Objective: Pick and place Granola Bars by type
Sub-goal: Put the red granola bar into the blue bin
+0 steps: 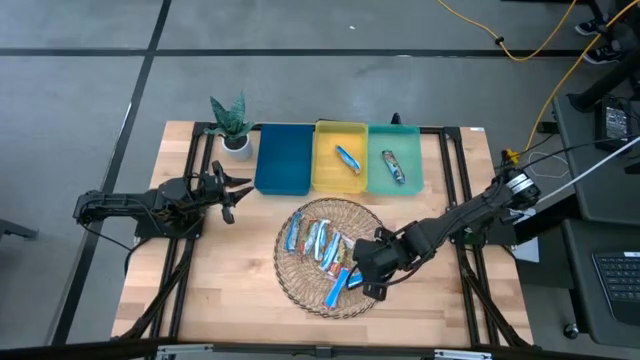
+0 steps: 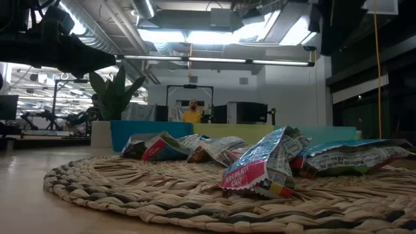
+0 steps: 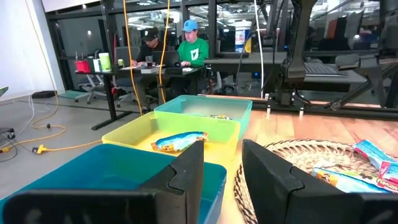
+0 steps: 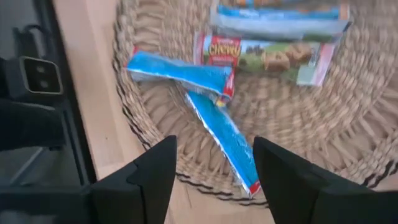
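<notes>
Over the wicker basket (image 1: 300, 285): sorting barely begun.
Two Granola Bars (image 1: 348, 157) lie in trays; most remain in the basket beneath the unclenched right gripper (image 4: 211, 174); left gripper (image 3: 221, 174), released, waits beside the blue tray (image 1: 283, 160).

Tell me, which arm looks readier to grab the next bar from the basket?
The right one, probably. The right gripper hangs open over the wicker basket, a blue bar below its fingers. The left gripper waits off by the blue tray.

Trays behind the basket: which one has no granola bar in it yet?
The blue tray, nearest the potted plant. The yellow tray and green tray each hold one bar.
</notes>
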You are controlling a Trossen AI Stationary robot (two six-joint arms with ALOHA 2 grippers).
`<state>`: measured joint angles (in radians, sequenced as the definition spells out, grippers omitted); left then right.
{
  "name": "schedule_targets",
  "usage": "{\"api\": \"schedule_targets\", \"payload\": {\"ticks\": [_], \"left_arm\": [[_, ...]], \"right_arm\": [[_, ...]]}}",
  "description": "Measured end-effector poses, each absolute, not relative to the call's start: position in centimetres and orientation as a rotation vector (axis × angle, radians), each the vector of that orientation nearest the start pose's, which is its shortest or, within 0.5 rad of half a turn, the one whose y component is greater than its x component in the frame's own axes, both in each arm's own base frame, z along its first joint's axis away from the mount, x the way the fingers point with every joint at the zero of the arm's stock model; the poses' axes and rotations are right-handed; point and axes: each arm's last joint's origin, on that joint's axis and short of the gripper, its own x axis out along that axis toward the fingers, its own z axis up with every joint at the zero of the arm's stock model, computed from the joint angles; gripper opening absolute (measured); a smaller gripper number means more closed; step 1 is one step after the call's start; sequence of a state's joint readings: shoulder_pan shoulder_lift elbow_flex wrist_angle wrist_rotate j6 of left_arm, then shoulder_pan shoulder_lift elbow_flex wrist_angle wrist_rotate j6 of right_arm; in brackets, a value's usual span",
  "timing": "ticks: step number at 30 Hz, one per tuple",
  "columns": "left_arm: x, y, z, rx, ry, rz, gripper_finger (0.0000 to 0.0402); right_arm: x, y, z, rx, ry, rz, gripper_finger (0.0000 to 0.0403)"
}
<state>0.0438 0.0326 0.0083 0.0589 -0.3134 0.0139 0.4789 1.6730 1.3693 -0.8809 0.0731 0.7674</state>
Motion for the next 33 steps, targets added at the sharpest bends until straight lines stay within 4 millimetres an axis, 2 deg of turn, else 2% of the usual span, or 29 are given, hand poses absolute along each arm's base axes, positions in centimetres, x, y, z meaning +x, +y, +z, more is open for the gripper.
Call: {"api": "schedule_targets", "payload": {"ticks": [4, 9, 16, 25, 33], "left_arm": [[9.7, 1.3, 16.9, 0.009, -0.032, 0.357, 0.0104], [9.7, 1.3, 17.0, 0.009, -0.032, 0.357, 0.0104], [9.7, 1.3, 16.9, 0.009, -0.032, 0.357, 0.0104], [9.7, 1.3, 16.9, 0.009, -0.032, 0.357, 0.0104], [9.7, 1.3, 16.9, 0.009, -0.032, 0.357, 0.0104]], "right_arm": [[29.9, 15.3, 25.7, 0.358, 1.209, -0.116, 0.0234], [29.7, 15.2, 25.6, 0.34, 1.231, -0.136, 0.028], [30.4, 15.5, 23.6, 0.262, 1.292, -0.136, 0.0332], [31.7, 16.2, 19.1, 0.164, 1.422, -0.134, 0.0338], [32.3, 16.6, 16.2, 0.136, 1.496, -0.157, 0.0338]]}}
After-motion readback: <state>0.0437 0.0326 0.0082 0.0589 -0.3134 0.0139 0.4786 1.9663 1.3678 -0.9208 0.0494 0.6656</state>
